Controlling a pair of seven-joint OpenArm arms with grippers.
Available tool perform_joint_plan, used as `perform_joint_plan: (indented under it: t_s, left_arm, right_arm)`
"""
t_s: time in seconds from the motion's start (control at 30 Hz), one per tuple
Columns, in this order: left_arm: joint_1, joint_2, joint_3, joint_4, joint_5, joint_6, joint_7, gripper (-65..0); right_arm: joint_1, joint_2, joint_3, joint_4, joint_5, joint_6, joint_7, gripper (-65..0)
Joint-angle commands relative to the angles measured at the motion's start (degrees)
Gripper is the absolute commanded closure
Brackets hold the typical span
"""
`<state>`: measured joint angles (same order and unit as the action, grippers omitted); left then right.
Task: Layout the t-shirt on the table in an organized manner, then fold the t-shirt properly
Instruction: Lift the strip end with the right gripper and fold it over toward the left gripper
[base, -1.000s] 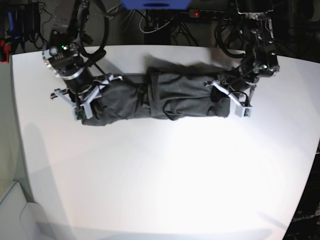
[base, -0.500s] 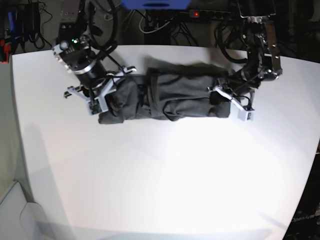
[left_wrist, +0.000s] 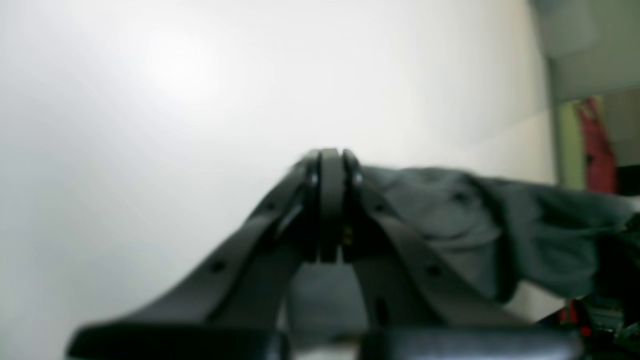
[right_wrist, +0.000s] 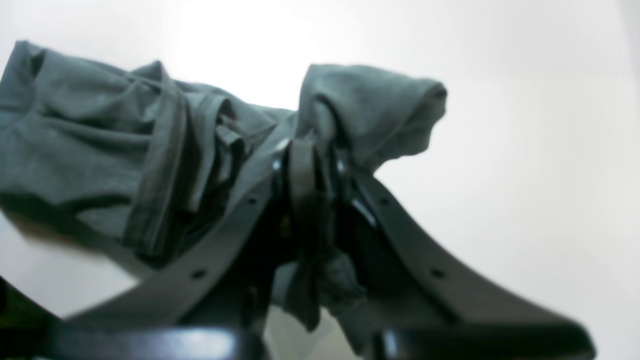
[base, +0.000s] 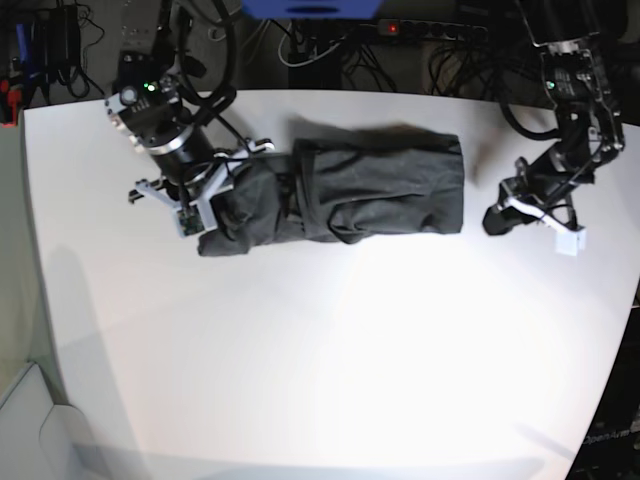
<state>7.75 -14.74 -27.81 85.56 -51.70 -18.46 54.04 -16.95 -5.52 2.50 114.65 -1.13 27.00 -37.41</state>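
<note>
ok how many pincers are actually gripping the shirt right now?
1. The right pincer is clamped on the t-shirt at its end; the left pincer is shut on nothing, off the cloth over the table.

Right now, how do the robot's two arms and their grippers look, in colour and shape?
Both arms are black with loose black cables along them. The right arm has a round silver-and-black joint with a small green light. The right gripper and the left gripper have pale grey outer parts in the base view. In the wrist views their fingers are black, curved strips with small holes.
</note>
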Motion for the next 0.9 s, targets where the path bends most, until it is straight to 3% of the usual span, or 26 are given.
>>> perform_joint_plan:
  t_s: [0.0, 0.07, 0.13, 0.37, 0.57, 0.87]
  left_arm:
    - [0.6, -0.9, -0.8, -0.1, -0.4, 1.1, 0.2, -0.2]
    - [1.3, -1.3, -1.2, -1.2, 2.8, 5.4, 0.2, -0.2]
    - [0.7, -0.6, -0.7, -1.7, 7.5, 7.4, 0.2, -0.2]
    - [-3.3, 5.4, 1.0, -2.3, 17.8, 8.1, 0.6, -0.2]
    - [-5.2, 9.7, 1.0, -2.3, 27.9, 7.7, 0.8, -0.2]
    - [-5.7, 10.1, 1.0, -5.3, 29.4, 7.9, 0.2, -0.2]
  right_arm:
    - [0.5, -0.1, -0.1, 1.0, 0.8, -0.1, 1.7, 0.0]
    - [1.3, -0.1, -0.1, 1.0, 0.8, -0.1, 1.8, 0.0]
    - [1.6, -0.1, -0.6, 1.0, 0.8, -0.1, 1.8, 0.0]
    - [-0.1, 0.0, -5.7, 1.4, 0.8, -0.1, 5.0, 0.0]
    - [-4.4, 0.3, -13.6, 1.6, 0.8, -0.1, 14.9, 0.0]
    - [-2.5, 1.2, -25.6, 1.2, 0.7, -0.1, 16.1, 0.0]
